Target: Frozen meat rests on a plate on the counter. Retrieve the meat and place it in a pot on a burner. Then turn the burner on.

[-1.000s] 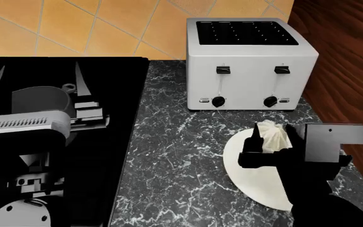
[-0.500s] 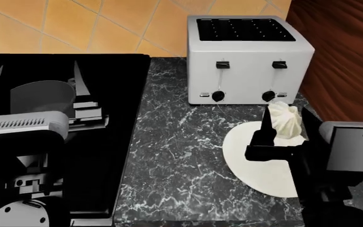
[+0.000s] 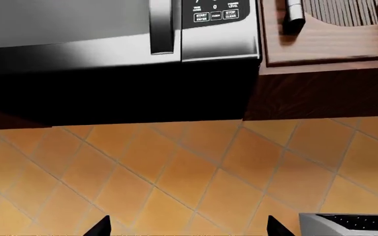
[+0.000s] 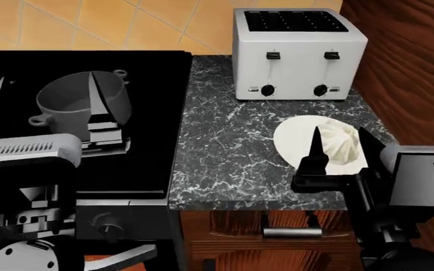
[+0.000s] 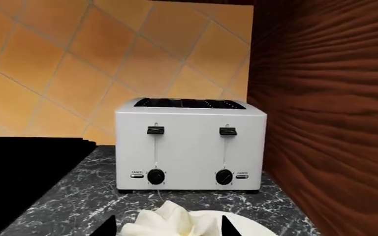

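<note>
The frozen meat (image 4: pixel 342 144) is a creamy-white ridged lump between my right gripper's (image 4: pixel 341 148) fingers, held just above the off-white plate (image 4: pixel 296 138) on the marble counter (image 4: pixel 225 147). In the right wrist view the meat (image 5: pixel 169 221) fills the gap between the fingertips, with the plate (image 5: pixel 248 228) behind it. The grey pot (image 4: pixel 70 100) stands on the black stove (image 4: pixel 153 113); the burner under it is hidden. My left gripper (image 4: pixel 42 101) is open and empty above the pot. In the left wrist view the left gripper (image 3: pixel 189 227) faces the tiled wall.
A silver toaster (image 4: pixel 300 53) stands at the back of the counter, also in the right wrist view (image 5: pixel 189 147). A wood panel (image 4: pixel 413 68) walls the right side. A microwave (image 3: pixel 110 29) hangs above the stove. Stove knobs (image 4: pixel 108 227) and a drawer handle (image 4: pixel 293 231) lie below the front edge.
My right gripper has lifted the meat off the plate. The head view has risen and pulled back, so the whole pot and the counter's front edge now show. The left arm has not moved.
</note>
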